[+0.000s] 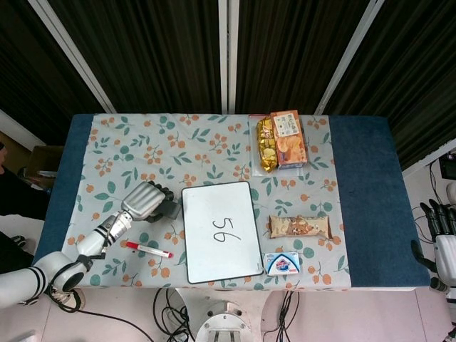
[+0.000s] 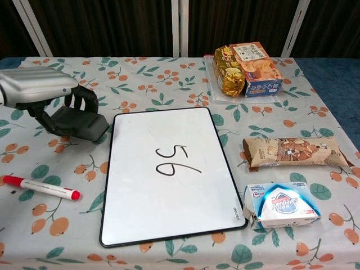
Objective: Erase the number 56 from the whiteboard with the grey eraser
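The whiteboard [image 1: 206,256] [image 2: 140,214] lies flat at the table's front centre, with "56" [image 1: 226,229] [image 2: 170,160] written in black on it. Just left of the board's far corner my left hand [image 1: 144,201] [image 2: 37,89] grips the grey eraser [image 1: 169,211] [image 2: 79,124], fingers curled over its far side and thumb on its near side. The eraser is beside the board and off the digits. My right hand [image 1: 440,231] hangs beyond the table's right edge in the head view, fingers extended and empty.
A red marker [image 1: 149,250] [image 2: 42,188] lies in front of my left hand. Snack packs [image 1: 281,139] [image 2: 247,70] stand behind the board. A snack bar [image 1: 299,227] [image 2: 295,152] and a soap box [image 1: 281,263] [image 2: 281,205] lie to its right.
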